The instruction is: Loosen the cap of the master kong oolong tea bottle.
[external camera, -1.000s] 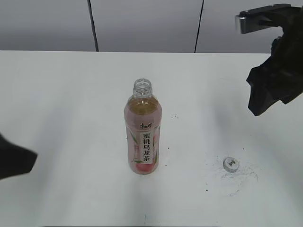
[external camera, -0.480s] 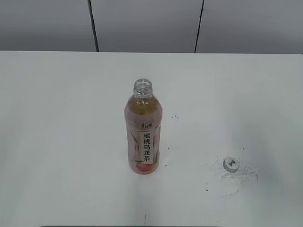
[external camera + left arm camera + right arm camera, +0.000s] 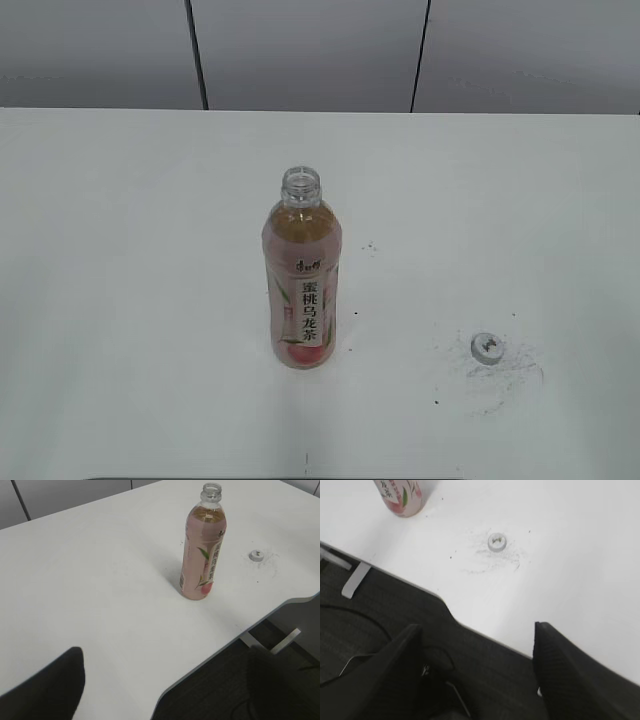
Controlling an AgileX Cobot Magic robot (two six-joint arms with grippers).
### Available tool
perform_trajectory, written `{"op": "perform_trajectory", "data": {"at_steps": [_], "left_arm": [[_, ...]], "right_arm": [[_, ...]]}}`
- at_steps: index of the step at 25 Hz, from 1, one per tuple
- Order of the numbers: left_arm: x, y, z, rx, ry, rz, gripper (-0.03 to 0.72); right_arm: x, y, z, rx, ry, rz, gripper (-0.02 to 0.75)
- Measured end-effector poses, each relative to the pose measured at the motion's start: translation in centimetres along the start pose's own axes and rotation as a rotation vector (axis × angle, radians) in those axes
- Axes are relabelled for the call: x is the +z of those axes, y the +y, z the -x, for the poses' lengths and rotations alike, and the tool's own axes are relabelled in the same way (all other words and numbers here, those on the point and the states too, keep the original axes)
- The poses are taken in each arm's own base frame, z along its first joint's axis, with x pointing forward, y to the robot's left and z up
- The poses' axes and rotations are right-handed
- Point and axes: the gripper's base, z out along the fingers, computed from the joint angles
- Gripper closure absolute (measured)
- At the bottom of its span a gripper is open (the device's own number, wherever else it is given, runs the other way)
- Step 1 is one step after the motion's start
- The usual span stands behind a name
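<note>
On the white bench (image 3: 120, 250), the master kong oolong tea bottle (image 3: 302, 290) is seen standing upright near the middle, label turned to the exterior camera, its threaded neck bare. Nothing is steadying it; it is carried by its own flat base. Well apart, toward the front right edge, the cap (image 3: 487, 346) is found lying flat among dark scuff marks (image 3: 505, 375), logo side up, so the unscrewing is judged complete rather than merely begun. Neither arm appears in the exterior view. The right claw (image 3: 477, 665) is held back off the bench edge, its two dark fingers spread wide with nothing between them. The left claw is likewise drawn back, open and empty; both fingers are caught in its wrist view.
</note>
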Motion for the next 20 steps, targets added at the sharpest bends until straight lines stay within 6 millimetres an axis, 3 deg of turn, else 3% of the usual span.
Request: {"op": "perform_trajectory", "data": {"at_steps": [6,20], "left_arm": [[0.0,0.0,0.1,-0.002,-0.007,-0.003,0.128],[0.0,-0.1,0.1,-0.004,-0.007,-0.006,0.167]], "right_arm": [[0.3,0.1,-2.7,-0.031,-0.2,-0.045,0.223],[1.1,0.4,-3.5,-0.017,-0.17,-0.012,0.237]]}}
